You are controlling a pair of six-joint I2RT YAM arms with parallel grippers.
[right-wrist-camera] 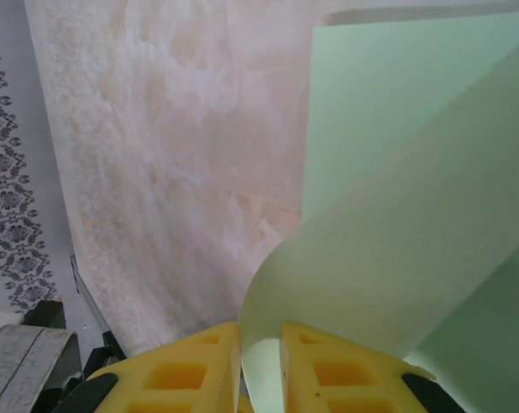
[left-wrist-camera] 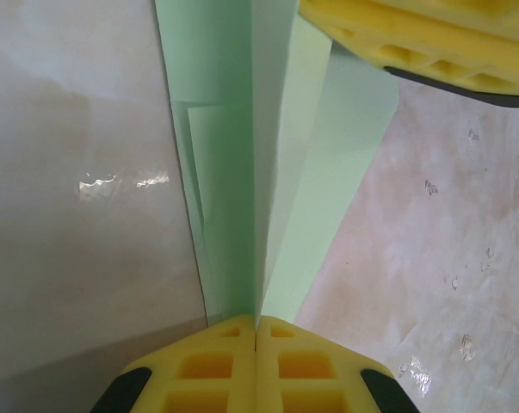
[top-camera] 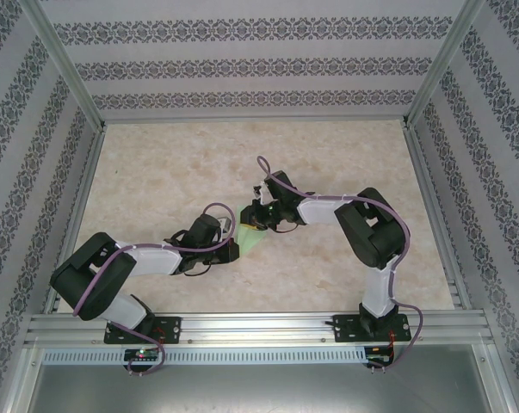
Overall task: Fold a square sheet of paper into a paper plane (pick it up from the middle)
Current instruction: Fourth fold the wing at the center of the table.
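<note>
Green paper [top-camera: 261, 244] over marbled table [top-camera: 345, 155]

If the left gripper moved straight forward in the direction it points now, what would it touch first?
Besides the green paper it is shut on, the left gripper would probably first meet a yellow finger of the right gripper, just right of its line; the depth is unclear.

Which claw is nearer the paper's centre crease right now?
Left. The left claw is shut right on the centre crease of the paper. The right claw sits off to one side, with a curled flap between its fingers.
</note>
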